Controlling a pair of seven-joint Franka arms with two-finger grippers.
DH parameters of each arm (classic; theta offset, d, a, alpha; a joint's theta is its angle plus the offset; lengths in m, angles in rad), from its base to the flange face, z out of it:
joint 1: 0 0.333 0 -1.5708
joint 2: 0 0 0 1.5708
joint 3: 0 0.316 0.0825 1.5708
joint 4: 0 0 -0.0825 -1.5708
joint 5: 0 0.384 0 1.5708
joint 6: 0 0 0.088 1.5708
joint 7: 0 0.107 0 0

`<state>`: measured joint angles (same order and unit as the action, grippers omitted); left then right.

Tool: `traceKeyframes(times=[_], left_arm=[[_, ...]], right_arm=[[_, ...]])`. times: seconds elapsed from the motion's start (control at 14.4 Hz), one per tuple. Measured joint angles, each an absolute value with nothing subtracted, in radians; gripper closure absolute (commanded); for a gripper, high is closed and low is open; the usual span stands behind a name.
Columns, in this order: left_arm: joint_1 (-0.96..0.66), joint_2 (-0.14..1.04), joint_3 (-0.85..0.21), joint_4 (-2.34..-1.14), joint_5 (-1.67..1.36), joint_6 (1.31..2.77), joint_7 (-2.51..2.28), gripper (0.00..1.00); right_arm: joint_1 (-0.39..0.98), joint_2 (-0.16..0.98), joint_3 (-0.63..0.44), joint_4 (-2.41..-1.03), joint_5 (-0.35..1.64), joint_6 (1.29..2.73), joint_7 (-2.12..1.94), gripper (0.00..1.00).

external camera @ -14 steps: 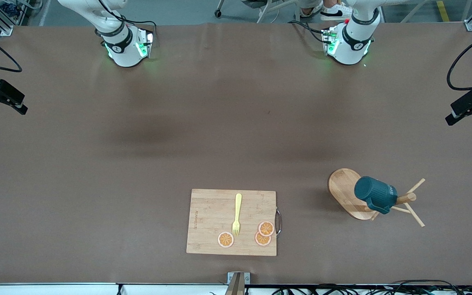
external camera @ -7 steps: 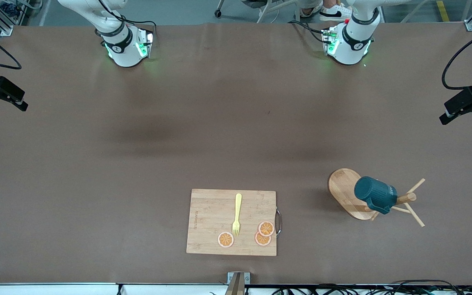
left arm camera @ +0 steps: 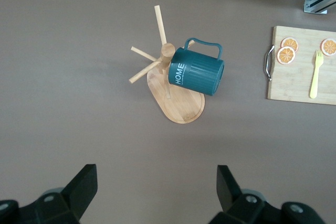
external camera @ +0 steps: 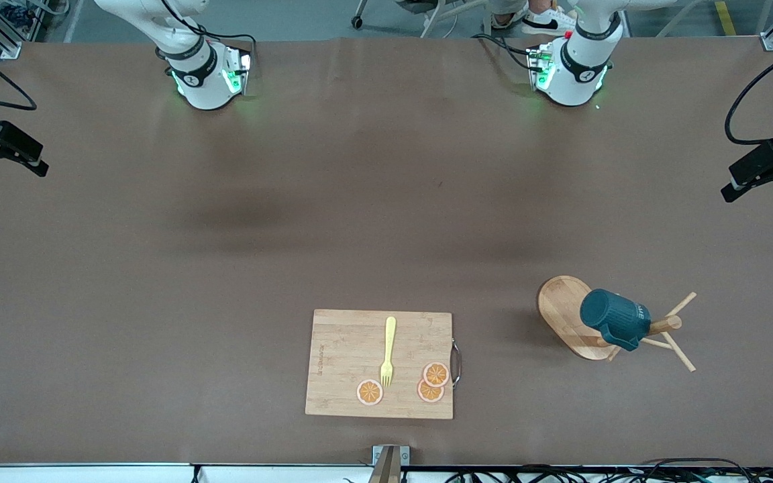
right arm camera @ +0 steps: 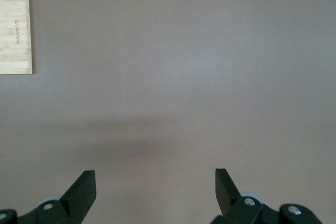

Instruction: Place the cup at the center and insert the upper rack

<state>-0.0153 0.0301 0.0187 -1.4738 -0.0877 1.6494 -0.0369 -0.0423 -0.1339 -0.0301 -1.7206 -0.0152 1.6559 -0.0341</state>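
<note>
Both grippers hang high over the table with their fingers spread wide and nothing between them. Seen from its own wrist camera, the left gripper (left arm camera: 156, 190) is over bare brown table (left arm camera: 63, 103) at the left arm's end, its two dark fingertips (left arm camera: 84, 184) framing empty surface. In the front view it shows as a dark shape (external camera: 765, 171) at the picture's edge, up in the air. The right gripper (right arm camera: 155, 190) is likewise over bare table (right arm camera: 210, 77) at the right arm's end, holding nothing, and appears in the front view as a dark shape (external camera: 1, 147) at the other edge.

Out from the left gripper stands the upper rack (left arm camera: 178, 103), a light wooden mug tree with an oval base, a round post and thin crossing pegs. In the front view the upper rack (external camera: 564, 315) sits toward the left arm's end of the table. The cup (left arm camera: 197, 72) hangs on one of its pegs, tilted on its side, dark teal with white lettering reading HOME and its handle showing. The front view shows the cup (external camera: 614, 318) over the base, beside the post.

Toward the middle of the table, nearer the front camera, lies a rectangular wooden cutting board (external camera: 339, 362) with a small metal handle (external camera: 455, 362) on the edge facing the rack. On it rest a yellow fork (external camera: 388, 349) and three orange slices (external camera: 435, 373), two of them overlapping.
</note>
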Motion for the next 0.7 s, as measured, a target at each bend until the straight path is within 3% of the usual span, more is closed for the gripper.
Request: traceKeyframes(times=[0.7], left_arm=[[-0.016, 0.03, 0.021, -1.474, -0.088, 1.622, -0.037, 0.0]], right_arm=[[-0.042, -0.134, -0.03, -1.72, -0.015, 1.644, -0.034, 0.0]])
